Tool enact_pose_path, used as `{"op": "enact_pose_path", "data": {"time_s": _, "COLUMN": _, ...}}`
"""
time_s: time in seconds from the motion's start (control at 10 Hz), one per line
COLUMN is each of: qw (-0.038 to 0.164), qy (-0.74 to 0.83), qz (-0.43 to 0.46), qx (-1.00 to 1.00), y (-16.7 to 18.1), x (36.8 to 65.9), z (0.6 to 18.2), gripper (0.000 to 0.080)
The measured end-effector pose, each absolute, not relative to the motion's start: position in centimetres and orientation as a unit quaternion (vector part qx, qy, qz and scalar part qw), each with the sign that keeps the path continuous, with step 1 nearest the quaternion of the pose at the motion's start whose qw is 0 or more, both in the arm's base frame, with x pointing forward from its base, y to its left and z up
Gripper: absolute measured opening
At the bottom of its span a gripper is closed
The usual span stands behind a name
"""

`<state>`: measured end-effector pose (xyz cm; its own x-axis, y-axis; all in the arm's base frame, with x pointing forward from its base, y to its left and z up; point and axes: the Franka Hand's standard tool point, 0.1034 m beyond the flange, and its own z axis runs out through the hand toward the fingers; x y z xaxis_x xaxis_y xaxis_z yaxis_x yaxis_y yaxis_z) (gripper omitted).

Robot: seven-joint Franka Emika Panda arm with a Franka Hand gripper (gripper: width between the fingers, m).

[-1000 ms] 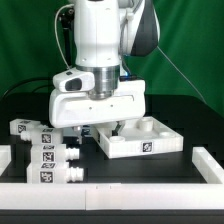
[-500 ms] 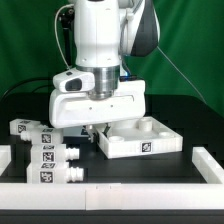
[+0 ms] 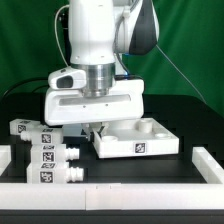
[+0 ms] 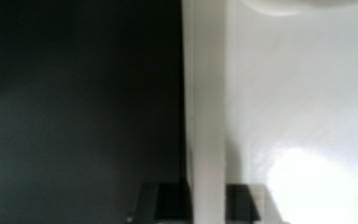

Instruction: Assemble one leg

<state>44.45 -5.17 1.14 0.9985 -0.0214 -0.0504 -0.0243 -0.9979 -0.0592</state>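
End effector [image 3: 98,127] clamped on glossy white socketed panel [image 3: 150,146] rim, stubby tagged legs [image 3: 45,153] nearby

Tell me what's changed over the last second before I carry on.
The arm has slid toward the exterior view's left, and the white panel has gone with it, its wall clamped in the pincer. Nothing was let go. The loose legs on the exterior view's left lie as they were.
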Motion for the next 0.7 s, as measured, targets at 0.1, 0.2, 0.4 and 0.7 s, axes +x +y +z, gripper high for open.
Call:
{"op": "enact_pose_path", "data": {"time_s": 0.1, "qw": 0.039, "qy": 0.033, "qz": 0.033, "qx": -0.998, "y": -5.2, "x": 45.2, "z": 1.5, "gripper": 0.0052}}
{"op": "enact_pose_path", "data": {"time_s": 0.2, "qw": 0.038, "qy": 0.026, "qz": 0.028, "qx": -0.999, "y": -4.8, "x": 45.4, "z": 1.6, "gripper": 0.0052}}
{"op": "enact_pose_path", "data": {"time_s": 0.4, "qw": 0.038, "qy": 0.024, "qz": 0.032, "qx": -0.998, "y": -4.8, "x": 45.1, "z": 1.3, "gripper": 0.0052}}
{"op": "enact_pose_path", "data": {"time_s": 0.7, "qw": 0.043, "qy": 0.022, "qz": 0.032, "qx": -0.998, "y": -4.1, "x": 47.6, "z": 0.7, "gripper": 0.0054}}
